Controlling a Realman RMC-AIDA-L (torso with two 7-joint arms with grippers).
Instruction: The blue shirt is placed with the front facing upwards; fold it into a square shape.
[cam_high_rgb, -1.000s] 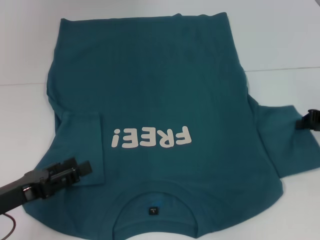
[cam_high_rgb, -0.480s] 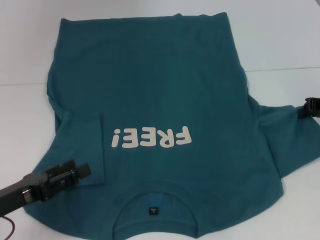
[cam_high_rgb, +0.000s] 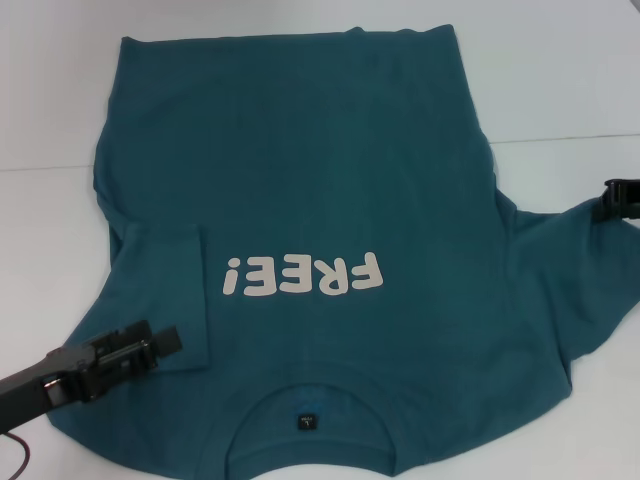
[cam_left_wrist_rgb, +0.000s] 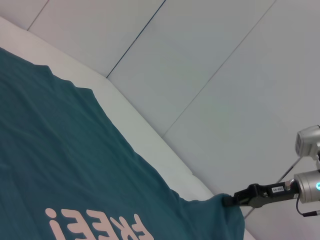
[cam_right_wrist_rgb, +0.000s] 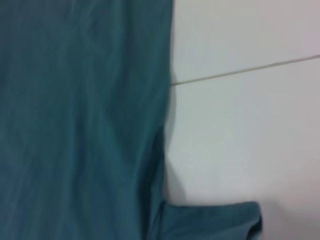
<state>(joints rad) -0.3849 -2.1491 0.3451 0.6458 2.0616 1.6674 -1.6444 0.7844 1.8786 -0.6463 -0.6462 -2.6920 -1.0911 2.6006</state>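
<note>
The blue shirt lies front up on the white table, with its cream "FREE!" lettering and its collar toward me. Its left sleeve is folded in over the body. My left gripper is open and empty, just above that folded sleeve at the near left. My right gripper at the right edge is shut on the tip of the right sleeve and holds it pulled out and raised. The left wrist view shows the same grip by the right gripper. The right wrist view shows the shirt's side edge.
A seam line crosses the white table behind the right sleeve. Bare table lies to the far right and far left of the shirt. A thin cable hangs by my left arm at the near left corner.
My right gripper has moved farther away from me with the sleeve tip, stretching the sleeve. My left gripper has stayed still; the folded left sleeve stays put.
</note>
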